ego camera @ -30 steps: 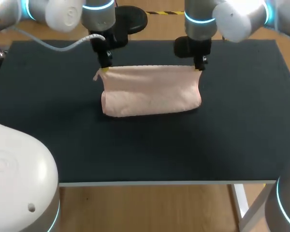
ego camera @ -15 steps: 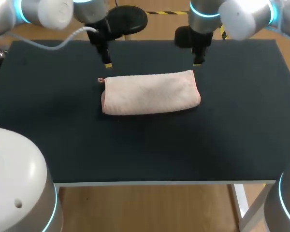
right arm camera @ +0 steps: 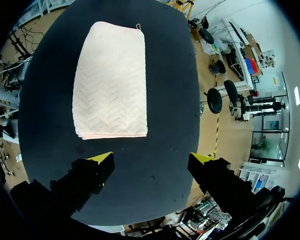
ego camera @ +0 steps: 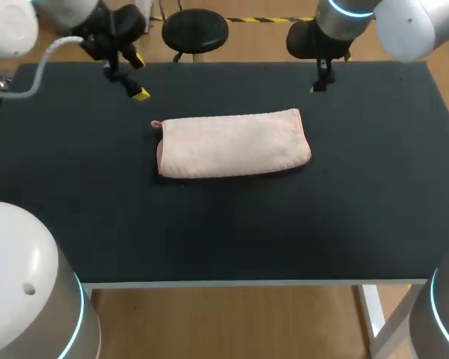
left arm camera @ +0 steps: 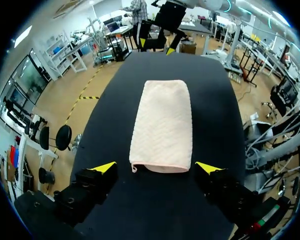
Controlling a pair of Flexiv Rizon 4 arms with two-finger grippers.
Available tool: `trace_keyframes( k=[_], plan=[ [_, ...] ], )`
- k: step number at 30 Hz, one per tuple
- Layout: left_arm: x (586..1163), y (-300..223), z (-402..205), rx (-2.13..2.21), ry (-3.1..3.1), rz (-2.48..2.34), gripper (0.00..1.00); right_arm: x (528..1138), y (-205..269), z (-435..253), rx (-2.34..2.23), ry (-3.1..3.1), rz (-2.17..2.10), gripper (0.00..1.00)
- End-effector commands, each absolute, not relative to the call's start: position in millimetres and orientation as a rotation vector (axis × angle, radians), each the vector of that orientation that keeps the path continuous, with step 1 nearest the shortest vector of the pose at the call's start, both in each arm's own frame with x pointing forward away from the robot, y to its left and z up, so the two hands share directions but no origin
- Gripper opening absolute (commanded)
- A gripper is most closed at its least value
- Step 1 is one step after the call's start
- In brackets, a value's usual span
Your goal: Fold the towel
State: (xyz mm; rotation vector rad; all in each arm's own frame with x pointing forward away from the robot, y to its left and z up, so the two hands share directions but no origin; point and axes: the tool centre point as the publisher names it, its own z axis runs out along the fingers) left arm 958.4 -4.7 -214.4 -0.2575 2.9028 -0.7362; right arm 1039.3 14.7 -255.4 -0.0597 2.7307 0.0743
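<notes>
Head view: the pale peach towel point(ego camera: 233, 144) lies folded into a flat oblong on the black tabletop point(ego camera: 359, 209), a little toward 12 o'clock from the tabletop's middle. Its long sides run from 9 to 3 o'clock. A small hanging loop point(ego camera: 155, 124) sticks out at the towel's 10 o'clock corner.

The left gripper point(left arm camera: 156, 169) hangs off the towel's 10 o'clock corner, apart from the cloth. In the left wrist view its fingers stand wide apart and hold nothing, and the towel's short end with the loop shows between the two yellow tips.

The right gripper point(right arm camera: 149, 158) hangs at about 1 o'clock from the towel, also clear of it. Its fingers are likewise spread and empty, and the towel stretches away ahead of them with its layered end nearest.
</notes>
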Motion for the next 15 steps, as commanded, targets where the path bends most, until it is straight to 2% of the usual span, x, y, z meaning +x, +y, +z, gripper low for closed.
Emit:
trace_keyframes(
  k=[1,2,15],
  plan=[
    [952.2,4.9,-219.9,-0.206,2.639,-1.470,1.00,1031.4,16.3,-248.1,-0.103,2.744,-0.036,1.00],
    [951.8,4.5,-220.0,-0.176,2.669,-1.474,1.00,1029.6,17.3,-246.7,-0.185,2.740,-0.138,1.00],
    [951.5,2.4,-220.1,-0.119,2.726,-1.461,1.00,1029.6,17.3,-246.7,-0.185,2.740,-0.138,1.00]
  ],
)
